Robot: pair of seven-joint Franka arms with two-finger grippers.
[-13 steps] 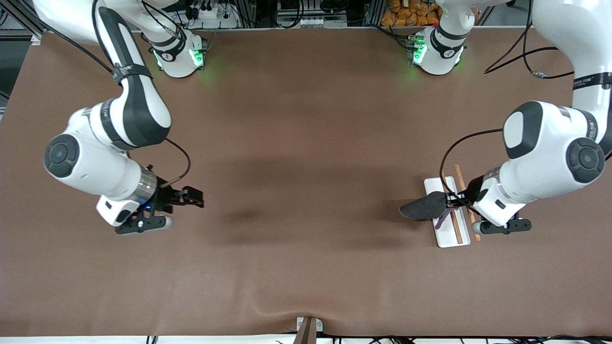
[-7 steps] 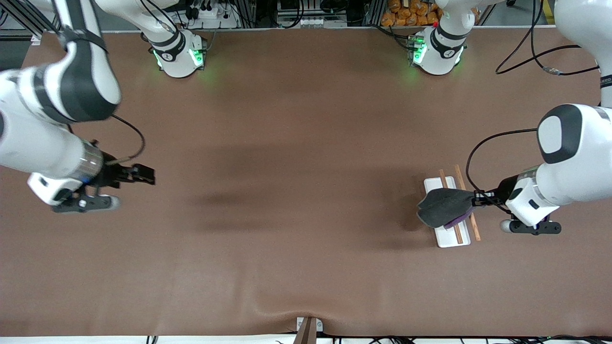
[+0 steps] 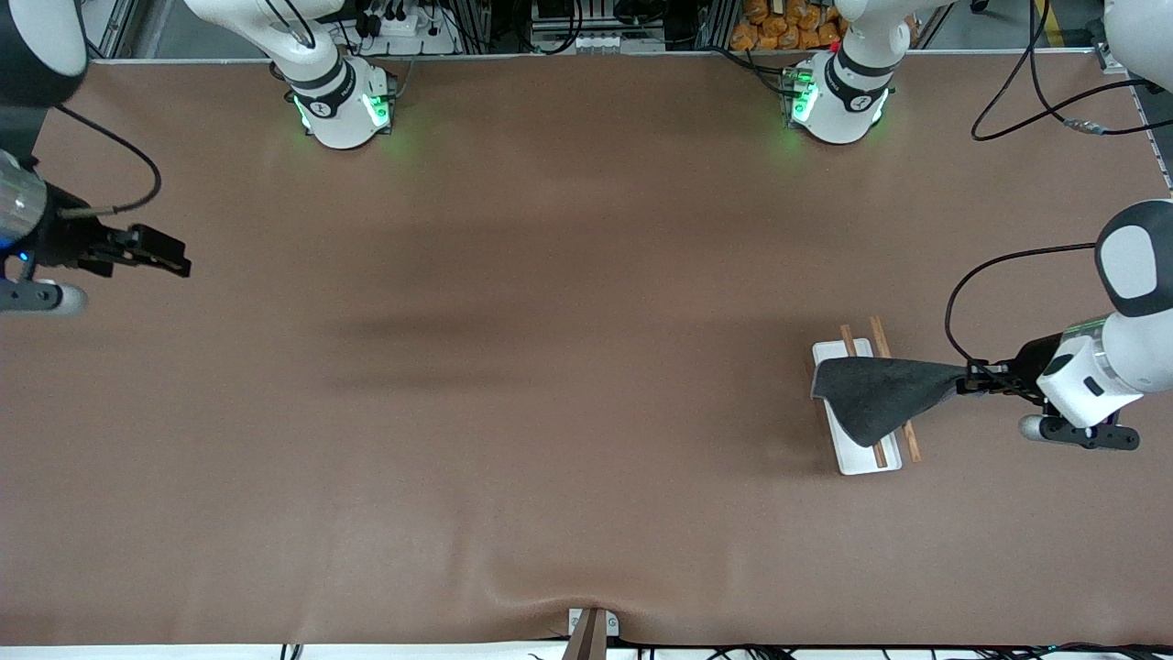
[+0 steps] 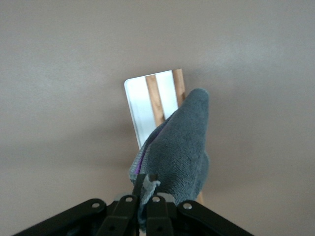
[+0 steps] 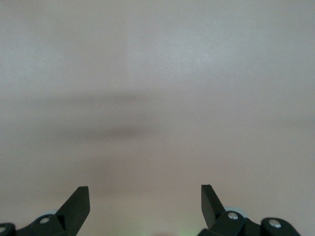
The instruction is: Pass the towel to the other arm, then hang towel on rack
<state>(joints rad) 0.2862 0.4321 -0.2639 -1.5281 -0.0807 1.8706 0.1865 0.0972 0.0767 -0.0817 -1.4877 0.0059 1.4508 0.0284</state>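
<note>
— Two grippers; which holds the towel (image 3: 878,396)?
— Left gripper (image 3: 964,383), pinching its corner, draping it across the rack (image 3: 861,454).
— Right gripper (image 3: 174,261)?
— Fingers spread, empty, over the table's right-arm end.

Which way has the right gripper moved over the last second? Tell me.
Yes. The right gripper has drawn away from the rack, toward the right arm's end of the table.

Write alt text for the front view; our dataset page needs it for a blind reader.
The left end effector, shut on a corner of the dark grey towel, holds the towel draped across the rack at the left arm's end of the brown table. The right end effector waits open over the right arm's end.
</note>
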